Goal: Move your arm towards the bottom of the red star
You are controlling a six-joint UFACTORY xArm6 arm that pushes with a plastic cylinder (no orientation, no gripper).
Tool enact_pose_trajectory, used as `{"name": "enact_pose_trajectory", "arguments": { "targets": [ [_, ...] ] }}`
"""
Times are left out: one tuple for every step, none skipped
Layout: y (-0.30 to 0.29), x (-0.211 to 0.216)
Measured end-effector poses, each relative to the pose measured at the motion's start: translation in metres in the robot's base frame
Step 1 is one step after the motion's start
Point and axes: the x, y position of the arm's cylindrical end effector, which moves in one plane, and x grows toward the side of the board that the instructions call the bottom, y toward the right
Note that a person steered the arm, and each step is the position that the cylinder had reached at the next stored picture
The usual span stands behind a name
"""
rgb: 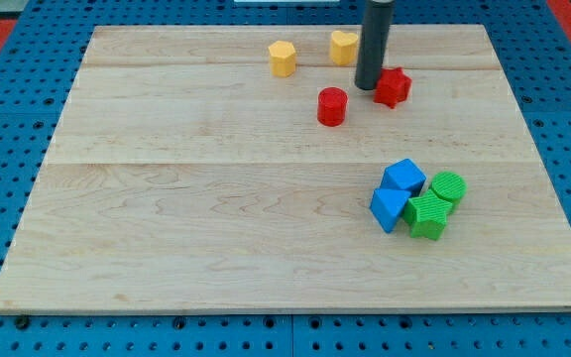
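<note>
The red star [394, 87] lies on the wooden board [216, 218] near the view's top right. My tip [368, 87] rests on the board just left of the red star, touching or nearly touching its left side. A red cylinder [332, 106] sits a little to the lower left of my tip. The rod rises from the tip up out of the view's top.
A yellow hexagonal block [283, 59] and a second yellow block [343, 47], partly hidden by the rod, lie near the top edge. Two blue blocks [403, 177] [389, 209] and two green blocks [447, 186] [428, 215] cluster at the lower right.
</note>
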Motion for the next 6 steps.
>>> {"name": "enact_pose_trajectory", "arguments": {
  "targets": [
    [-0.011, 0.032],
    [-0.011, 0.035],
    [0.010, 0.035],
    [0.040, 0.034],
    [0.006, 0.062],
    [-0.070, 0.059]
  ]
}}
